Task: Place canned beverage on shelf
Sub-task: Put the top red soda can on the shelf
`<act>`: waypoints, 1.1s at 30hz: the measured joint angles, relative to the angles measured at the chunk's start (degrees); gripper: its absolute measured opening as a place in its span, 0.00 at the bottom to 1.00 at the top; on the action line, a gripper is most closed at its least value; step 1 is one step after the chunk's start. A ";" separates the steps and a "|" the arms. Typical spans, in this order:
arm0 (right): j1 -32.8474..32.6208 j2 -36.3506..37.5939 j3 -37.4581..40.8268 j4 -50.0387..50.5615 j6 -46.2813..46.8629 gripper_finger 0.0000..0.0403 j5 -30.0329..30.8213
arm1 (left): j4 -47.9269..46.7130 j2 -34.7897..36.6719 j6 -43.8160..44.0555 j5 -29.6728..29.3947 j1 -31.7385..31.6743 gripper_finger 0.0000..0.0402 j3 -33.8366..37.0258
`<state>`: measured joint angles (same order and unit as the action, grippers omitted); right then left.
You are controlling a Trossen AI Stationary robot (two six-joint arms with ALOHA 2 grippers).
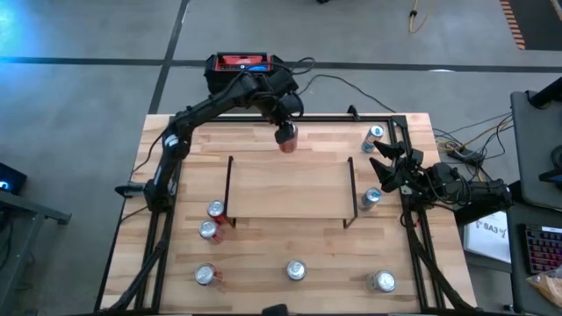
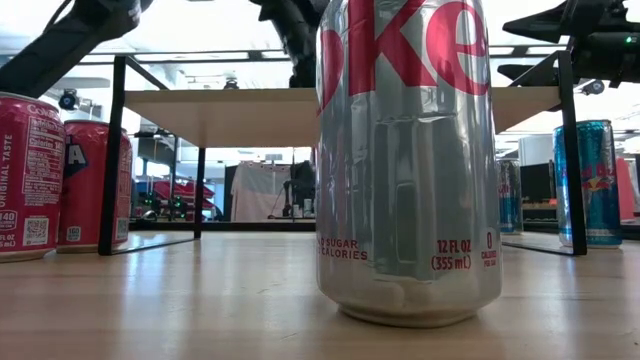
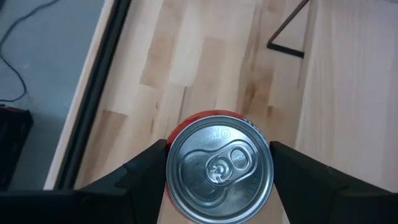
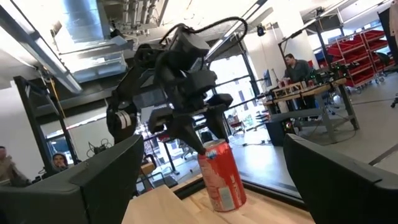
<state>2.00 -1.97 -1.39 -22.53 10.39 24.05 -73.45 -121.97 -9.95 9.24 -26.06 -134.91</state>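
Low view: silver can point(image 2: 408, 160) fills middle, top cut off by frame edge, hides shelf point(image 2: 230, 112) centre and whatever stands behind; red can point(image 2: 30, 175) at side cropped by edge; both grippers only partly in sight at top of frame

Left wrist view: red can point(image 3: 221, 168) cut off at frame edge, only lid and sliver of red wall show; label unreadable

High view: left gripper point(image 1: 285, 133) covers top of held can, fingers hard to make out

Right wrist view: person point(image 4: 295, 70) in room small, hands indistinct
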 joint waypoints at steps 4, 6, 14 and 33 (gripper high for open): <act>0.00 0.00 0.00 -0.03 -0.04 0.92 0.02 | -0.70 2.31 0.21 -1.32 0.69 0.59 0.04; 0.00 -0.01 0.00 0.02 0.03 0.92 0.01 | -1.62 3.56 0.24 -1.64 1.11 0.59 -0.04; 0.00 -0.01 0.02 0.00 0.02 0.92 0.02 | -6.57 9.37 2.47 -4.33 3.21 0.58 0.01; 0.01 -0.01 0.01 -0.01 0.03 0.92 0.01 | -16.10 13.99 20.64 -15.54 20.54 0.59 1.95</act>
<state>2.01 -1.98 -1.38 -22.54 10.41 24.07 -89.56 -107.98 10.68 -6.30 -5.53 -132.96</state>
